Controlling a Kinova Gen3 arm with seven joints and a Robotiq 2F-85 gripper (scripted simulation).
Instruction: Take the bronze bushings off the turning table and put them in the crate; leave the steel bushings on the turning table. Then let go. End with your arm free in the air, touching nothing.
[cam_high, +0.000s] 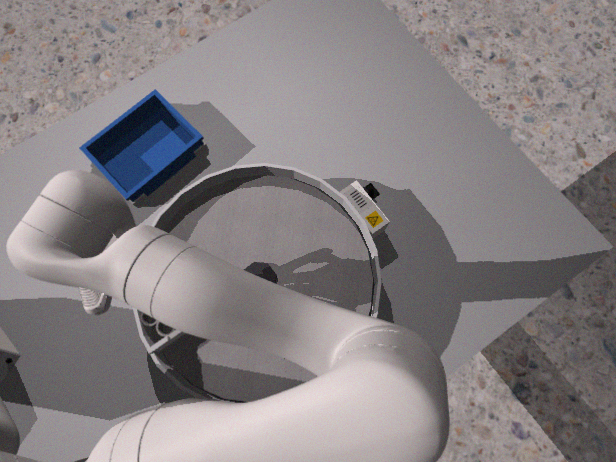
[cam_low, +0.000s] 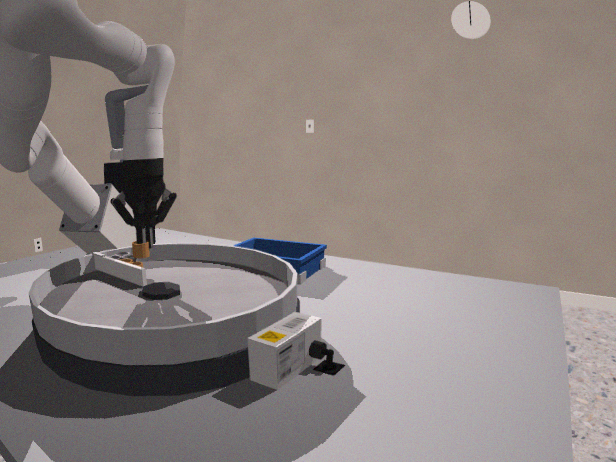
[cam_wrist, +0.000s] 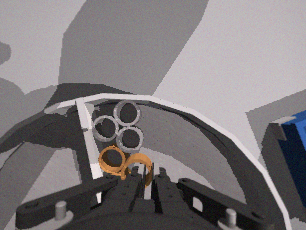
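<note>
My gripper (cam_low: 145, 242) (cam_wrist: 148, 171) is shut on the wall of a bronze bushing (cam_low: 141, 250) (cam_wrist: 138, 158), which hangs just above the turning table (cam_high: 300, 215) (cam_low: 225, 285) (cam_wrist: 172, 131). Another bronze bushing (cam_wrist: 100, 160) lies on the table against the divider; a bit of bronze shows beside it, and I cannot tell whether it is a further bushing. Three steel bushings, one at the top (cam_wrist: 115, 113), one at the left (cam_wrist: 94, 128) and one at the right (cam_wrist: 142, 139), stand together beyond it. The blue crate (cam_high: 165, 168) (cam_low: 312, 261) looks empty in the top view.
A raised rim surrounds the turning table. A white divider (cam_low: 120, 272) (cam_wrist: 90, 145) runs inward beside the bushings. A dark hub (cam_high: 262, 271) (cam_low: 160, 290) sits at the middle. A white box with a yellow label (cam_high: 365, 207) (cam_low: 285, 350) stands against the outer rim, away from the gripper.
</note>
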